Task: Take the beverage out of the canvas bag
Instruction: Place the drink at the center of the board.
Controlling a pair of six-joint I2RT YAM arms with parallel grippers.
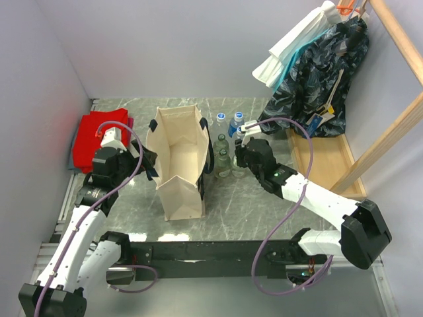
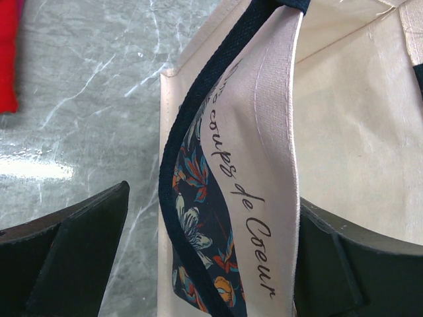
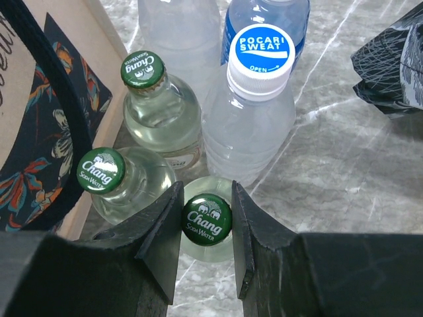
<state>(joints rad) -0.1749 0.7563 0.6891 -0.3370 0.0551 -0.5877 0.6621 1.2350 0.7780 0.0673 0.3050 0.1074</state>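
The right gripper [image 3: 206, 210] is pinched on the crown of a soda-water bottle [image 3: 206, 253]. The left gripper [image 2: 211, 218] stands spread astride a side wall of the bag, one finger inside and one outside, with a gap on the outer side. Going from large to small, we note the marbled table [image 1: 264, 211], and at its middle the canvas bag [image 1: 182, 198], upright with its mouth open. From above we can make out no bottle in it. Just beside the bag, on the side toward the table's right edge, is a cluster of neighbouring bottles [image 3: 244, 125], some glass with green crowns and some clear plastic. The held bottle stands upright at the near edge of this cluster, outside the bag, apparently resting on the table. Smallest is its green cap [image 3: 207, 223], seated squarely between the jaws. We judge the beverage to be already out of the bag, with the set-down in hand. The next move calls for parting the jaws and rising straight up, since the adjoining caps stand very near and a sideways drift could tip them.
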